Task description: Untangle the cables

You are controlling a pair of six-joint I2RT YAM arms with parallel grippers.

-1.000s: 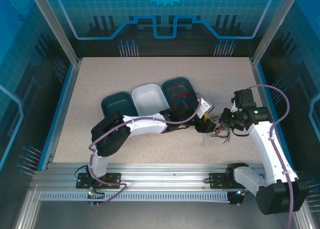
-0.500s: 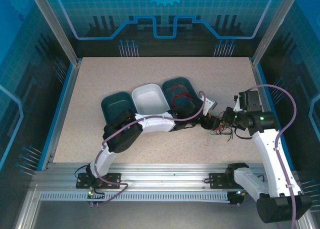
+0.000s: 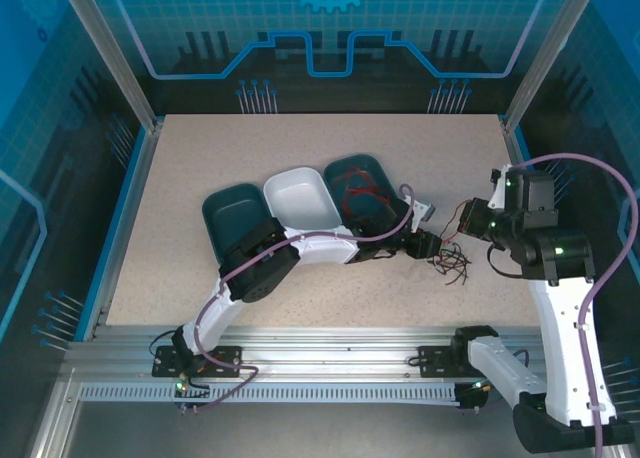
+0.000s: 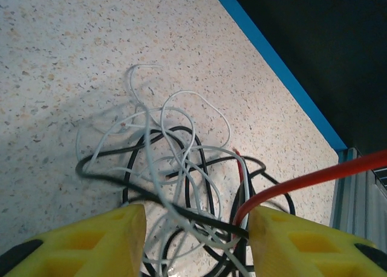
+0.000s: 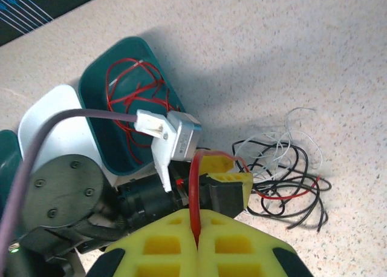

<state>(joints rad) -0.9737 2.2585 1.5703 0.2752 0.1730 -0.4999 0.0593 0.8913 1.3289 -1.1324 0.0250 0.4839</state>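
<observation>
The right tool (image 5: 196,225) was clenched on a red cable (image 5: 194,180), holding it stretched away from the tangle of black and white cables (image 4: 175,162) on the bench (image 4: 54,41). The left tool (image 4: 196,231) straddled that tangle, jaws apart and gripping nothing, seemingly ready to pin it. Other red cables (image 5: 130,89) lay in a teal tray (image 5: 121,151)

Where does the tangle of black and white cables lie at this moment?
In the top view the tangle lies on the table right of centre, between the left gripper and the right gripper, right of the teal bin.
</observation>
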